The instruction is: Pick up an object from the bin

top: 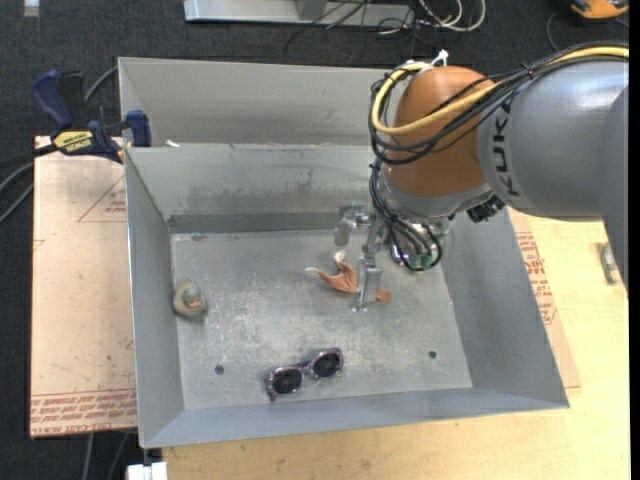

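The orange cover on the wrist hides the top of the tool and a stretch of the bin's back wall at about 1 o'clock. Below it, two metal fingers stand somewhat apart, not closed on anything. They are down near the middle of the bin's floor, over a small orange-pink thing. One finger crosses that thing's right part, so I cannot make out its shape or what it is. Looped cables hang just to the tool's 3 o'clock side. Well apart from it, dark sunglasses lie at 6 o'clock, and a small beige lump sits at 9 o'clock.
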Robot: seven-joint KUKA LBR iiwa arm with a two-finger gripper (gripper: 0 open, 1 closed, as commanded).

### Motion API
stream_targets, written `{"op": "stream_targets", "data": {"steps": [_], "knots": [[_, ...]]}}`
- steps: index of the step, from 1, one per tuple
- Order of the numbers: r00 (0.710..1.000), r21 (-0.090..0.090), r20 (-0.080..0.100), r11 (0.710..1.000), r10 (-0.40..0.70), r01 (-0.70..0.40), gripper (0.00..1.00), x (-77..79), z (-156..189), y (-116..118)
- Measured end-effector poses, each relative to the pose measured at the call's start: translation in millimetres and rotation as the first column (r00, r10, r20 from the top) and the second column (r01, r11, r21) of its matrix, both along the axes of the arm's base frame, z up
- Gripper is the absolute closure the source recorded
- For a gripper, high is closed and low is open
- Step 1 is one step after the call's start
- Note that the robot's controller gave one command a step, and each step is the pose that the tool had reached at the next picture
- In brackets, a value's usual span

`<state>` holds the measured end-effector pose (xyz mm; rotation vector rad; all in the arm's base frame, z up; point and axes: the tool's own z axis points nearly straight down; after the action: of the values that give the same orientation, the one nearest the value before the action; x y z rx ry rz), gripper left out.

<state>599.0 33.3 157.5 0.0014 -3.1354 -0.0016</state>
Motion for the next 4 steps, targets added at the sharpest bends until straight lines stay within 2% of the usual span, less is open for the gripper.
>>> {"op": "stream_targets", "data": {"steps": [1, 2, 3, 4], "knots": [[1.000, 0.000, 0.008, 1.000, -0.001, 0.001, 0.00, 1.6, 5.0, -0.2], [0.989, 0.001, 0.005, 0.989, 0.148, -0.148, 0.00, 18.0, -51.2, -24.7], [0.987, 0.001, 0.008, 0.987, -0.162, 0.162, 0.00, 8.5, -43.8, -10.2], [0.995, 0.001, 0.009, 0.995, 0.095, -0.095, 0.00, 40.5, -89.3, -35.9]]}}
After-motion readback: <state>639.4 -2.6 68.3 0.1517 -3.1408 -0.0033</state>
